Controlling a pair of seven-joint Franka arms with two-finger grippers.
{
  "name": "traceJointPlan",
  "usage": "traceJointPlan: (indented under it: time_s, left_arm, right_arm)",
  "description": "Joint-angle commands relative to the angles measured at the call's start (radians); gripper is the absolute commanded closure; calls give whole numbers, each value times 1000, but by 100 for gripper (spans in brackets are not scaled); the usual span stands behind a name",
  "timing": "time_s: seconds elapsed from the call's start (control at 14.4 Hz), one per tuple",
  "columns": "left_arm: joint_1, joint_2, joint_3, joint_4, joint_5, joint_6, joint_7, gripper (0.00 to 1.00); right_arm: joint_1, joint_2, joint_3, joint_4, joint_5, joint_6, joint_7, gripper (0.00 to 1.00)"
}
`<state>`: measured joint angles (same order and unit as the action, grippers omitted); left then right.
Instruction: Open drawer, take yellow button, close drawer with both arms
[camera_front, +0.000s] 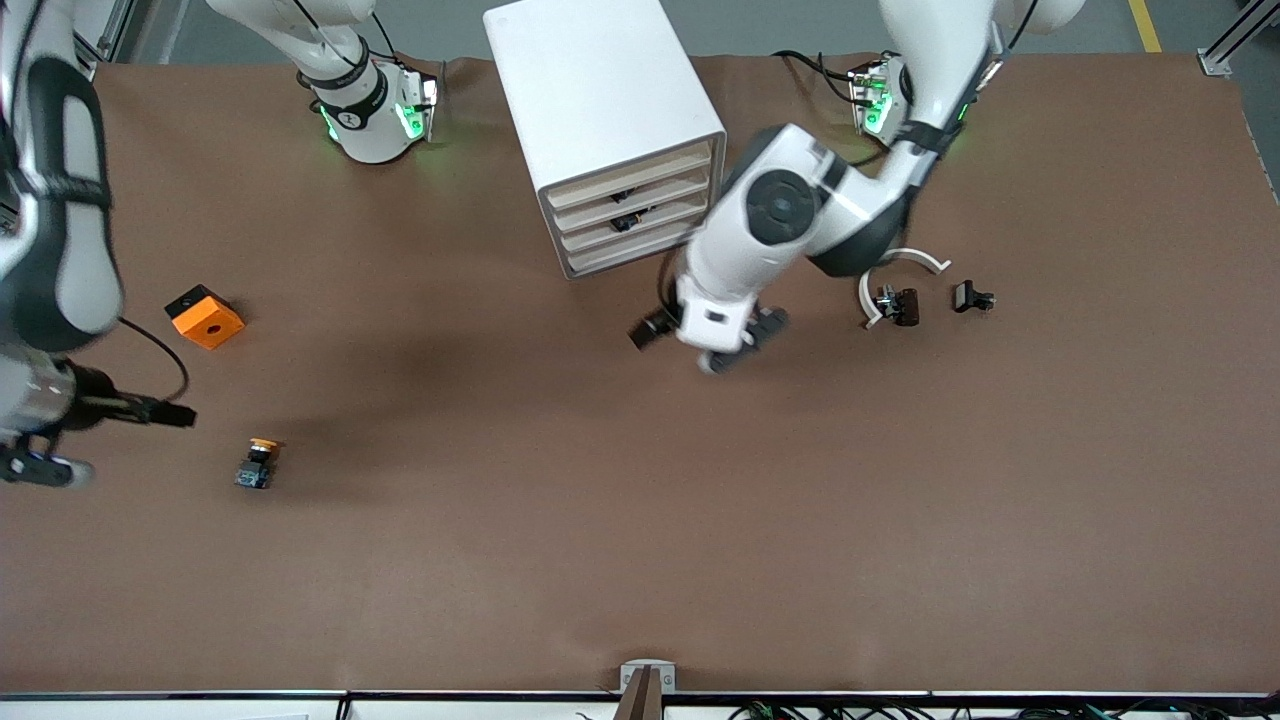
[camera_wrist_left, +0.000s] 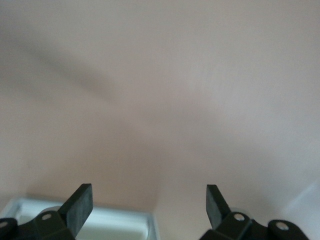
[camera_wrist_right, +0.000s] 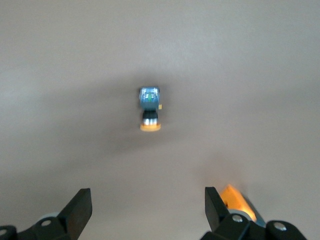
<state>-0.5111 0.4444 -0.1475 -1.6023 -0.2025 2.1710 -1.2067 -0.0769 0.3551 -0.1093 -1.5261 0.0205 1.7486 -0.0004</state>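
Front view gives me one white cabinet (camera_front: 600, 100) at the robots' end of the table (camera_front: 640, 560), with four drawers stacked in its face; I count four cream slats, and the drawer (camera_front: 632, 205) rows all sit pushed in, with small dark parts showing in two of the gaps. One button (camera_front: 259, 464) lies on the bare table toward the right arm's end, nearer to the front camera than the single orange block (camera_front: 204, 317), and well apart from the cabinet. In the right wrist view I see that same button (camera_wrist_right: 149, 109) lying on its side, orange cap one way and bluish base the other, with nothing touching it. My right gripper (camera_wrist_right: 148, 212) hangs above the table over that area, its two fingers spread wide apart and empty. My left gripper (camera_wrist_left: 150, 210) hovers just in front of the cabinet, high over the table; its two fingers also stand wide apart with nothing between them, and its camera catches a pale edge of the cabinet. Toward the left arm's end I count two small black parts (camera_front: 900, 306) and one white curved strip (camera_front: 895, 270) beside them.
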Motion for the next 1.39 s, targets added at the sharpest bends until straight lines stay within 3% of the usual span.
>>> traceJointPlan:
  time_s: [0.0,0.28,0.63,0.76,1.04,1.11,1.32]
  left_arm:
    - [84,-47,-7,27,112,-71,4,0]
    - [218,-117,-6,28,129,-186,197,0]
    - [469,-278,-18,-2,126,-436,730,0]
    - [512,-370,5,-56,123,-491,916,0]
    - [514,-554,162,-240,126,-464,1232,0]
    - [523,-576,169,-258,126,-433,1254,0]
    - [534,-569,164,-199,129,-399,1248,0]
  right_arm:
    - [-24,-137,19,-43,-14,-92,-7,0]
    - [-23,-225,25,-48,-19,-158,-13,0]
    - [15,-232,23,-40,-33,-161,-52,0]
    - [11,-232,20,-35,-31,-176,-52,0]
    - [-23,-220,19,114,-24,-283,-50,0]
    - [-26,-219,20,145,-24,-294,-52,0]
    - [-8,-234,30,141,-25,-352,-29,0]
